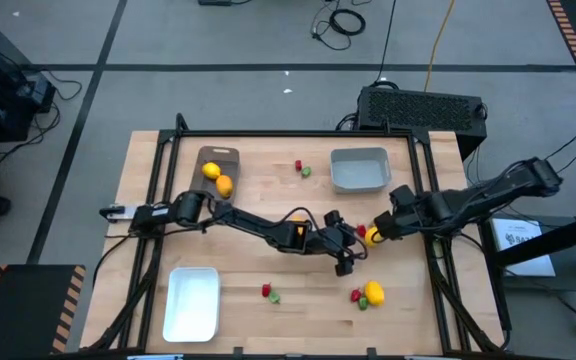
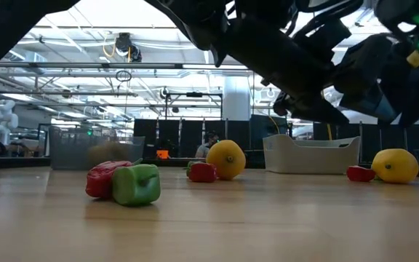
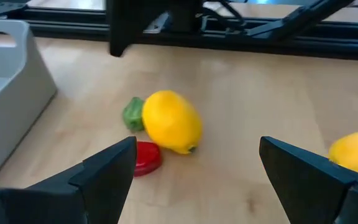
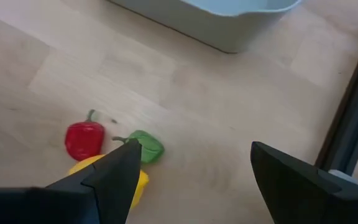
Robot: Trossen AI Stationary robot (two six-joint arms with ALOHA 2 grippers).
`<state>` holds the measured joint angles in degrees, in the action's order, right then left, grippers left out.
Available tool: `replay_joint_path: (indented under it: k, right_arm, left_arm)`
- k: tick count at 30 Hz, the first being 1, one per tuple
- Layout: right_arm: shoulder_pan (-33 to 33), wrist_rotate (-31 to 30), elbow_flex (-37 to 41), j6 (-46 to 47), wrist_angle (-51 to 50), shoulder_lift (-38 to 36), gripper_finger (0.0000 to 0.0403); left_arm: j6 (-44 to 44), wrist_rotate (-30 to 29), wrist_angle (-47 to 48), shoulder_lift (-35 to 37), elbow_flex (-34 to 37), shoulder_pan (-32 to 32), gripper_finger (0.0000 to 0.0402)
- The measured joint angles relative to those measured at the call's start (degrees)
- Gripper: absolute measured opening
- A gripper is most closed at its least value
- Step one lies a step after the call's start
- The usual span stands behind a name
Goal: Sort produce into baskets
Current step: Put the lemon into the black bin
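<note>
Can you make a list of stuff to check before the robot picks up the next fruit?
1. Left claw open: ok.
2. Right claw open: ok.
3. Lemon ahead of left claw, ungrabbed: ok.
4. Brown tray has room beside its two fruits: ok.
5. Grey-blue tray and white tray empty: ok.
6. Claws far enough apart at table's middle: cannot tell.

Grey concrete floor (image 1: 218, 40) around a pale wooden table (image 1: 268, 320), crossed by dark tape lines (image 1: 108, 40). Black cables (image 1: 346, 20) coiled on that floor, a yellow cord (image 1: 438, 40) running beside them. Black perforated box (image 1: 420, 106) just behind the table's far edge. Orange-and-black hazard striping (image 1: 568, 30) at one far corner. Beyond the table in the low view, a large hall: white ceiling trusses (image 2: 122, 65), bright overhead light, dark panels (image 2: 188, 135) along the back.
</note>
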<state>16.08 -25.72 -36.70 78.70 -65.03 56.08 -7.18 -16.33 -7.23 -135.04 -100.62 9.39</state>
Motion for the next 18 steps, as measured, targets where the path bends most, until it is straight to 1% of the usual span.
replay_joint_path:
  k: [5, 11, 13, 18]
  right_arm:
    - [0.01, 0.51, 0.14, 0.04, 3.63, 5.25, 0.029]
    - [0.21, 6.06, 0.14, -4.84, 11.51, 10.83, 0.029]
    - [0.22, 6.47, 0.14, -5.64, 12.53, 12.31, 0.029]
    - [0.2, 6.52, 0.14, -2.62, 13.79, 14.9, 0.029]
  left_arm:
    - [0.02, -0.44, 1.94, 0.0, 0.0, 0.11, 0.0345]
    - [0.04, -0.44, 6.56, 0.0, 0.0, 0.13, 0.0345]
    - [0.04, -0.42, 7.7, 0.0, 0.0, 0.15, 0.0345]
    - [0.04, -0.44, 9.33, 0.0, 0.02, 0.39, 0.0345]
